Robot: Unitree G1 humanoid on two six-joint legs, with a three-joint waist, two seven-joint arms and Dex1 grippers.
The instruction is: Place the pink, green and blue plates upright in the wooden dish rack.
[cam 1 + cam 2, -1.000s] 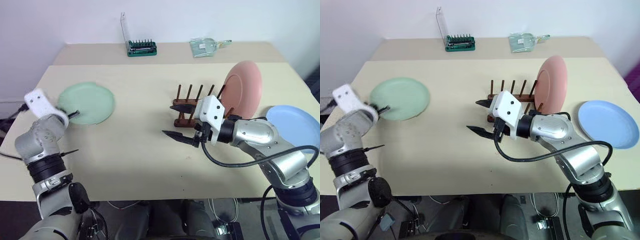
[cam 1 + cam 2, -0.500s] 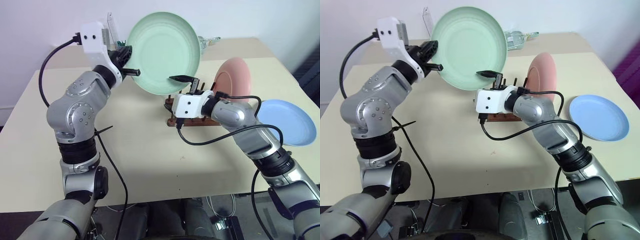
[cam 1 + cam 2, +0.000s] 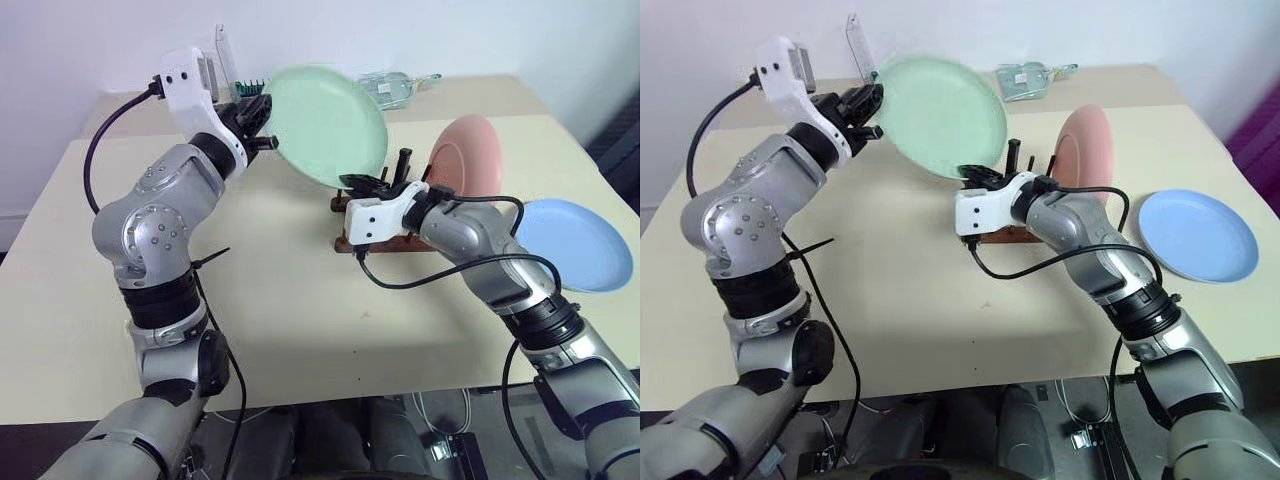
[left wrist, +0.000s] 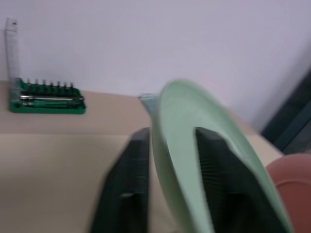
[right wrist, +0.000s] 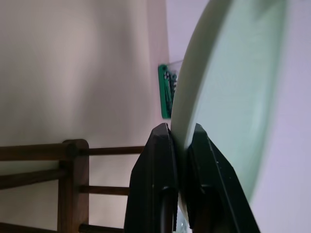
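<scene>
The left claw is raised above the surface toward its far left part, its two black fingers straddling the rim of the green plate. In the left wrist view the fingers stand a little apart on either side of the rim, one on the back and one on the hollow face; I cannot tell whether they press on it. The green plate is pale mint, round, with a shallow raised rim, held in the air tilted on edge above the wooden dish rack. The right claw is closed on the plate's lower rim, its fingers pinching the edge from both sides, just above the rack.

The rack is small and dark reddish-brown, with thin upright pegs, standing near the middle of the surface. The pink plate already stands upright at the rack's right end, salmon-coloured and round. The blue plate lies flat near the surface's right edge, light blue with a low rim. By the far edge sit a green tool holder and a clear packet.
</scene>
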